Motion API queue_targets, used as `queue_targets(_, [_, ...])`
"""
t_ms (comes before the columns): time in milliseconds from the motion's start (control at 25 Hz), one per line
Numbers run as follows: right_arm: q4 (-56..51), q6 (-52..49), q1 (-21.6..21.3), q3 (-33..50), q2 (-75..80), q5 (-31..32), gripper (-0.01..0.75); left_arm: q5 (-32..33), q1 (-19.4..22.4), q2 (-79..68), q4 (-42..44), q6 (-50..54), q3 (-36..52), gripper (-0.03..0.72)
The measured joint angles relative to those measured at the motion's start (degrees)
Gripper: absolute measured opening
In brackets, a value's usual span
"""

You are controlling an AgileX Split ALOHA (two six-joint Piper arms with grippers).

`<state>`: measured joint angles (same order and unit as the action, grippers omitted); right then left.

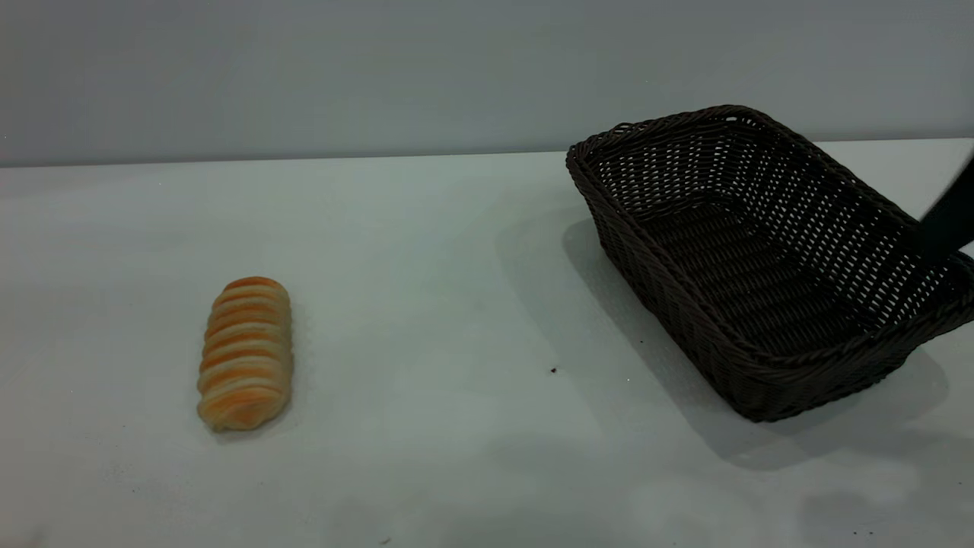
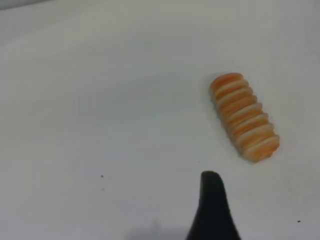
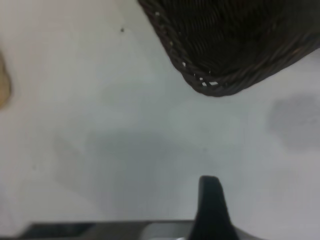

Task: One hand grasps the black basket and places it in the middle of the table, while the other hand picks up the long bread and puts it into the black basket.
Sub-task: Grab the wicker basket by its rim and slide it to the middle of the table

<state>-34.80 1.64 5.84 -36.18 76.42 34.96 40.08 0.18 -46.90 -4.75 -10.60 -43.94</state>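
Note:
The long bread, golden-orange with cream stripes, lies on the white table at the left. It also shows in the left wrist view, a short way beyond my left gripper, which hovers over bare table, apart from the bread. The black basket sits empty at the right with its near short end facing me. A black part of my right arm overlaps its right rim; I cannot tell whether they touch. In the right wrist view my right gripper is apart from a basket corner.
A grey wall runs behind the table's far edge. A few tiny dark specks dot the tabletop between the bread and the basket. A sliver of the bread shows at the edge of the right wrist view.

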Motion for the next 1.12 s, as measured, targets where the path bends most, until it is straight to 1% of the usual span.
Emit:
queue_targets(200, [-12.96, 1.18, 0.00, -0.15, 14.24, -8.29, 0.573, -0.41, 0.10, -0.45, -1.61, -0.16, 0.00, 0.581])
queue_targets(320, [-19.14, 2.79, 0.00, -0.34, 20.49, -12.01, 0.573, -0.55, 0.10, -0.45, -1.73, -0.16, 0.00, 0.581])
queue_targets(600, [-31.85, 10.88, 0.00, -2.03, 26.90, -16.82, 0.571, -0.60, 0.10, -0.45, -1.85, -0.16, 0.00, 0.581])
queue_targets(800, [-38.57, 11.34, 0.00, -2.29, 31.40, -22.04, 0.552, -0.88, 0.10, -0.45, -1.90, -0.16, 0.00, 0.581])
queue_targets(920, [-43.37, 11.39, 0.00, -3.23, 34.20, -25.68, 0.514, -0.88, 0.10, -0.45, -1.90, -0.16, 0.00, 0.581])
queue_targets(1000, [-45.14, 11.39, 0.00, -4.55, 35.68, -26.49, 0.468, -1.06, 0.10, -0.45, -1.90, -0.16, 0.00, 0.581])
queue_targets(1040, [-45.46, 11.39, 0.00, -5.10, 36.28, -26.49, 0.429, -1.13, 0.10, -0.45, -1.90, -0.16, 0.00, 0.581])
queue_targets(1120, [-45.72, 11.39, 0.00, -6.02, 36.80, -26.39, 0.323, -1.38, 0.10, -0.45, -1.90, -0.16, 0.00, 0.581])
